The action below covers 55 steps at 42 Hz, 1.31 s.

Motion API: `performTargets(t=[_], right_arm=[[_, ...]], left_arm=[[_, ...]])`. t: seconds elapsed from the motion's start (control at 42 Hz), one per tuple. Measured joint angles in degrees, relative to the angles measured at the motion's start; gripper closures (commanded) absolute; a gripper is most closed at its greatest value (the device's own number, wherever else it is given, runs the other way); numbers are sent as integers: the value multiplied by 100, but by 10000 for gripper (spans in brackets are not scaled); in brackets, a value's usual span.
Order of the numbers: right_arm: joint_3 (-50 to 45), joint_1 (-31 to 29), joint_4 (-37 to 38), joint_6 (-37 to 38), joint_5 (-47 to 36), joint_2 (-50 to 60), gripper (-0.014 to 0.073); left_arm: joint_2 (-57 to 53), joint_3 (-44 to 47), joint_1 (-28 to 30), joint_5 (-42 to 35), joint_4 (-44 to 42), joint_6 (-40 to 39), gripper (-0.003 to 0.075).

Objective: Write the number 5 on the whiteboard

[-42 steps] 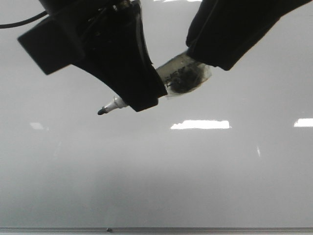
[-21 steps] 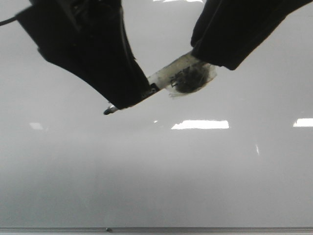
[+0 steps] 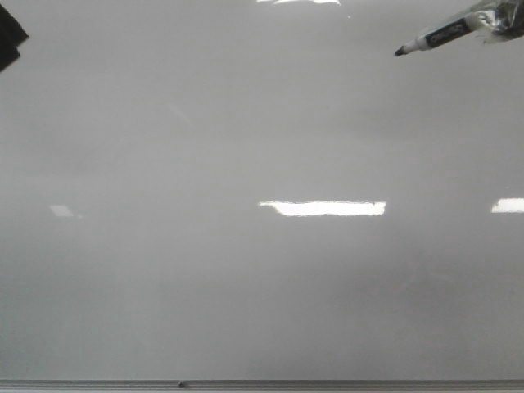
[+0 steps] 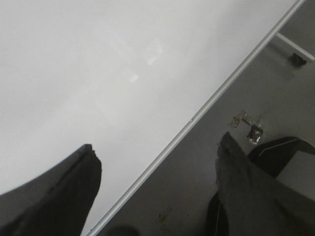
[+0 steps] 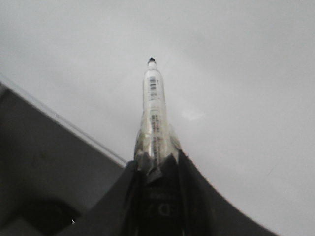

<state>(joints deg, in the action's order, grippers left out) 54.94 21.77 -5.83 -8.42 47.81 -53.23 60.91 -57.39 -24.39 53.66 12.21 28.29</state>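
Gripping marker [image 5: 153, 110], right claw [image 5: 156, 169] above whiteboard [image 3: 246, 286]

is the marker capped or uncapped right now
Uncapped. The marker shows its bare dark tip in the right wrist view and in the front view, clamped in the right gripper. The whiteboard shows no ink yet.

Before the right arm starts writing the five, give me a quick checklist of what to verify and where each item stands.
1. Marker held in the right gripper: ok, jaws closed on its taped barrel.
2. Cap off, tip exposed: ok, the dark tip shows in the front view.
3. Whiteboard free of marks: ok, only light reflections, no digit yet.
4. Left gripper out of the way: ok, open and empty, over the board's metal edge.
5. Tip touching the board: cannot tell.
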Motion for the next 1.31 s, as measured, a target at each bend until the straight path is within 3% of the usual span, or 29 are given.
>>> performTargets(t=[0.143, 0.31, 1.311], right_arm=[[-1201, -39, -132, 426, -1667, 592, 662], [-1432, -39, -176, 359, -2309, 396, 662], [-1293, -60, -198, 380, -3299, -430, 662]], left_arm=[[-275, 120, 56, -162, 41, -48, 238], [-275, 124, 56, -246, 162, -52, 238], [-275, 124, 56, -295, 213, -61, 238]])
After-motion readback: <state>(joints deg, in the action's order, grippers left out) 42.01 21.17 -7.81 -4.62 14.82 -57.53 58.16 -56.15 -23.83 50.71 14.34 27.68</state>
